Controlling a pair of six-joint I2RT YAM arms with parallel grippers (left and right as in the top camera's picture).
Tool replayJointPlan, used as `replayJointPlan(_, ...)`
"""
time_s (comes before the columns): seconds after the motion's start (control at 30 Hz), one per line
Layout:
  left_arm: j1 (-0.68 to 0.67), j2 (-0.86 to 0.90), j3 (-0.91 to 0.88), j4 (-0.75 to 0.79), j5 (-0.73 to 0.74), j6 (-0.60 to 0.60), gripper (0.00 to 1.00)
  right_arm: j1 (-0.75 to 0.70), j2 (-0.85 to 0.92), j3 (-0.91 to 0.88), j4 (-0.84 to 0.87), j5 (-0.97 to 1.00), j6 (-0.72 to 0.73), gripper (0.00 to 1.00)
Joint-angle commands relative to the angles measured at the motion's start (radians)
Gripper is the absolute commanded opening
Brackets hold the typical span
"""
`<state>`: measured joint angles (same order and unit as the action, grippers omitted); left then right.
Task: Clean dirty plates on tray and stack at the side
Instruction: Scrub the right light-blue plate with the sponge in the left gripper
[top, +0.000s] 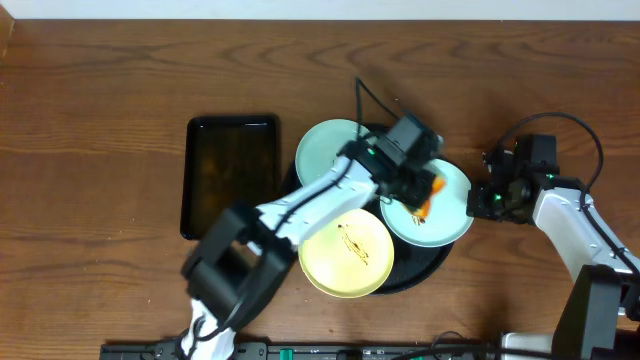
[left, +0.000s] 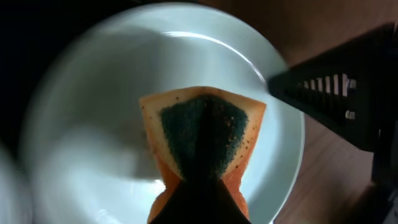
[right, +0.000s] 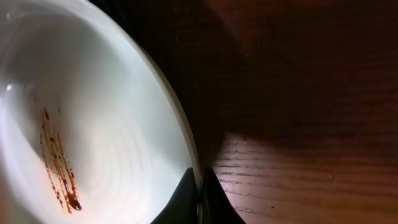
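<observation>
On the brown wood bench, the right-hand mint plate lies at the round tray's edge. My right hand pinches its rim and my left hand clamps the sponge. I'd scrub across the brown smear (short, flat strokes).

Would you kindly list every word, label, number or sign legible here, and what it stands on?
None can be read.
The sponge, the mint plate under the sponge, the second mint plate, the yellow plate, the round tray and the rectangular tray show no text.
The dark strip along the overhead view's lower edge is too small to tell.
</observation>
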<state>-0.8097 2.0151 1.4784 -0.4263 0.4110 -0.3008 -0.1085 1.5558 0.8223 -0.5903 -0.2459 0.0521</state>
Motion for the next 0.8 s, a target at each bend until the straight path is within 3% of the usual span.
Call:
replayJointPlan(0.0,-0.028,0.056,0.022,0.024,0.083,-0.069,0.08,-0.014,0.009,0.011,-0.004,0.032,-0.001,0.01)
replayJointPlan(0.2,-0.047,0.117,0.019,0.02,0.052,-0.082,0.07,-0.014,0.009,0.011,-0.004,0.032,-0.001,0.01)
replayJointPlan(0.43,-0.006,0.119,0.019,-0.027,-0.283,-0.129,0.07,-0.014,0.009,0.011,-0.01,0.032,0.003,0.01)
replayJointPlan(0.53,0.025,0.119,0.019,-0.029,-0.285,-0.173,0.07,-0.014,0.009,0.011,-0.012,0.032,0.003,0.01)
replayJointPlan(0.63,0.031,0.088,0.021,-0.041,-0.186,-0.119,0.07,-0.014,0.009,0.011,-0.012,0.032,0.003,0.01)
replayJointPlan(0.77,0.027,-0.005,0.022,-0.081,-0.175,-0.111,0.07,-0.014,0.009,0.011,-0.012,0.032,0.003,0.01)
